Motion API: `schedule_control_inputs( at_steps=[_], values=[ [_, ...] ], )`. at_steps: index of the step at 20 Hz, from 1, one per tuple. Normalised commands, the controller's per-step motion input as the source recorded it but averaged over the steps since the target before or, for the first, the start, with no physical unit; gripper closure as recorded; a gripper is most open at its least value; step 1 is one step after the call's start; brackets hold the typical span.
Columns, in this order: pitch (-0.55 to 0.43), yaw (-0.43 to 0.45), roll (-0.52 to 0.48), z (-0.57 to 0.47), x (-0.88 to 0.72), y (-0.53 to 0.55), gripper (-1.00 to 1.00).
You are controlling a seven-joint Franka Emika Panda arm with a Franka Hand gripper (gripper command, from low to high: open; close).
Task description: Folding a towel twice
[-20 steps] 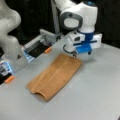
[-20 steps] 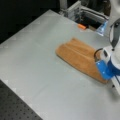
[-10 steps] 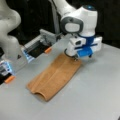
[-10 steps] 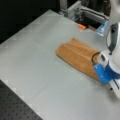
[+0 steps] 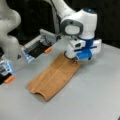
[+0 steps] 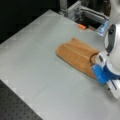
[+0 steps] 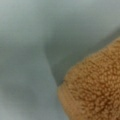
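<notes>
Towel (image 5: 53,76) on grey table (image 5: 100,95), in both front views lying as a long narrow strip, doubled over once: rounded fold edge along 1 long side (image 6: 75,53). Judged: fold 1 of 2 done, fold 2 not yet made. Gripper (image 5: 74,60) down low at the strip's far short end, at a front view's right edge of the cloth (image 6: 94,64). Fingers under the hand spread, not pinching. Wrist view: terry corner (image 7: 97,92) close up against bare table.

Grey table (image 5: 100,95); orange tab (image 6: 81,26) beside rack (image 5: 37,46).
</notes>
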Motion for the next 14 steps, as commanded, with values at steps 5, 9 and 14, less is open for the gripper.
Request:
schedule_control_inputs(
  at_steps=[5, 9, 14],
  values=[
    [-0.074, -0.056, -0.179, -0.14, -0.02, 0.07, -1.00],
    [-0.067, -0.013, -0.215, -0.13, -0.05, 0.02, -1.00],
    [-0.084, 0.049, -0.235, -0.13, -0.09, -0.04, -1.00]
  ],
)
